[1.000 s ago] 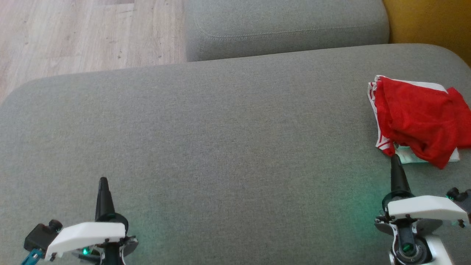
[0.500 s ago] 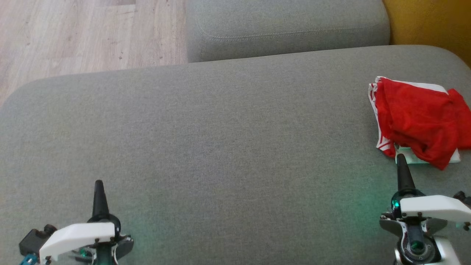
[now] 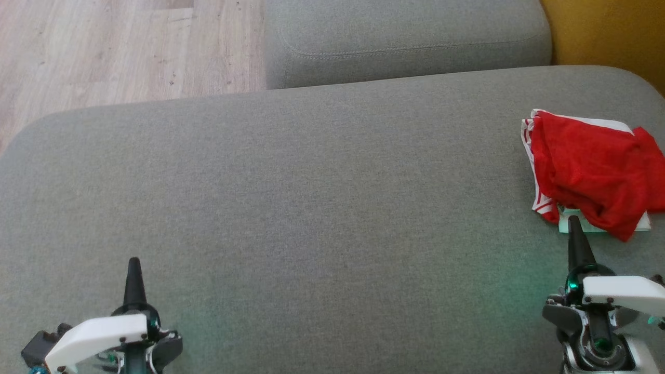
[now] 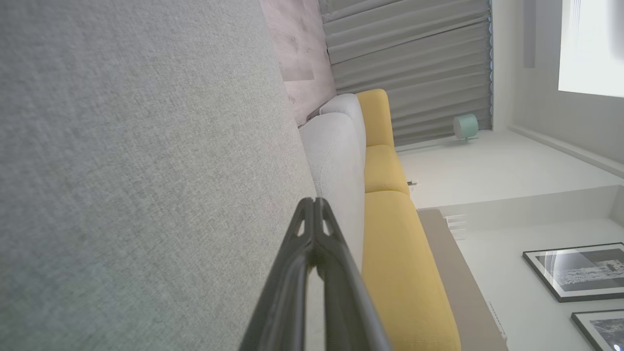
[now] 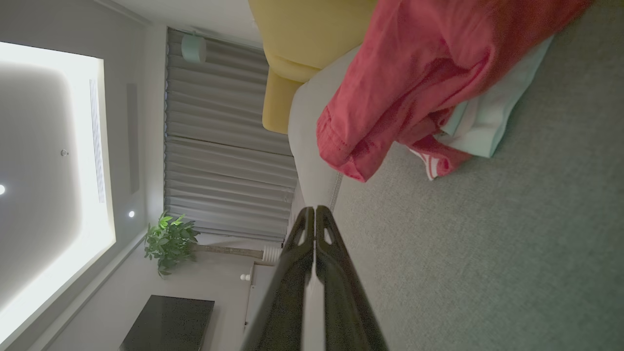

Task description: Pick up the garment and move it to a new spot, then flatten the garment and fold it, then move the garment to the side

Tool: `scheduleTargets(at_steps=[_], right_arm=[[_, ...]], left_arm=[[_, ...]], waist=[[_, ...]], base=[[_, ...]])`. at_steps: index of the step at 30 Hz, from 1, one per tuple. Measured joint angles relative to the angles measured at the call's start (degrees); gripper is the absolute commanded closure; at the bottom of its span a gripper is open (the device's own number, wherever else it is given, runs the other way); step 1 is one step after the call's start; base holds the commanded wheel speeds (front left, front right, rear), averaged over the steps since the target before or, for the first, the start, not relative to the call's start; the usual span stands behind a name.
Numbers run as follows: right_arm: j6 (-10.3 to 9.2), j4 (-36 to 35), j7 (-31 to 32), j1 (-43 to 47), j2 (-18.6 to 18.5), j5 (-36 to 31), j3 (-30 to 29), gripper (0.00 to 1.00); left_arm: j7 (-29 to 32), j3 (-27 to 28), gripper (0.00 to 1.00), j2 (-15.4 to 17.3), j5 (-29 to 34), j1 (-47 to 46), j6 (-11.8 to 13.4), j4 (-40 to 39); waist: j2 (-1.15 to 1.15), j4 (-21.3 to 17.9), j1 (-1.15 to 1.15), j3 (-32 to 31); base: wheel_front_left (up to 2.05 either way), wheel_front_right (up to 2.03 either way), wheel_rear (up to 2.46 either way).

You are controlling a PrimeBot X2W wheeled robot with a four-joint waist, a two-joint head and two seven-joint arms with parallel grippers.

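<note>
The garment (image 3: pixel 592 171) is a crumpled red piece with white striped trim, lying in a heap at the right edge of the grey sofa seat (image 3: pixel 311 208); in the right wrist view the garment (image 5: pixel 419 83) fills the upper right. My right gripper (image 3: pixel 573 222) is shut and empty, its tip just short of the heap's near edge; its fingers (image 5: pixel 314 214) meet at the tip. My left gripper (image 3: pixel 134 263) rests over the seat at the lower left, shut with nothing in it, and the pressed-together fingers (image 4: pixel 314 204) appear in its wrist view.
A second grey cushion (image 3: pixel 405 36) lies beyond the seat, with a yellow sofa part (image 3: pixel 608 36) at the top right. Wooden floor (image 3: pixel 119 47) shows at the upper left. The seat's wide middle is bare fabric.
The left gripper has slid slightly lower in the head view; the right one shifted slightly right, its tip staying near the garment's edge. The garment has not moved.
</note>
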Motion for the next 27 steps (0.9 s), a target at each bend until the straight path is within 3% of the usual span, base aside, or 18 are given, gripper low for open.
scheduleTargets(at_steps=[19, 27], right_arm=[[0.00, -1.1, 3.2, 0.0, 0.0, 13.0, -2.2, 1.00], [0.00, -1.3, 3.5, 0.0, 0.0, 14.0, -2.3, 1.00]], left_arm=[[3.3, 2.2, 1.00, 0.0, -10.8, -1.2, -0.4, 0.1], [3.5, 2.3, 1.00, 0.0, -11.5, -1.2, -0.4, 0.1]], waist=[[0.00, 0.3, 0.00, -0.3], [0.00, 0.3, 0.00, -0.3]], base=[[0.00, 0.00, 0.00], [0.00, 0.00, 0.00]])
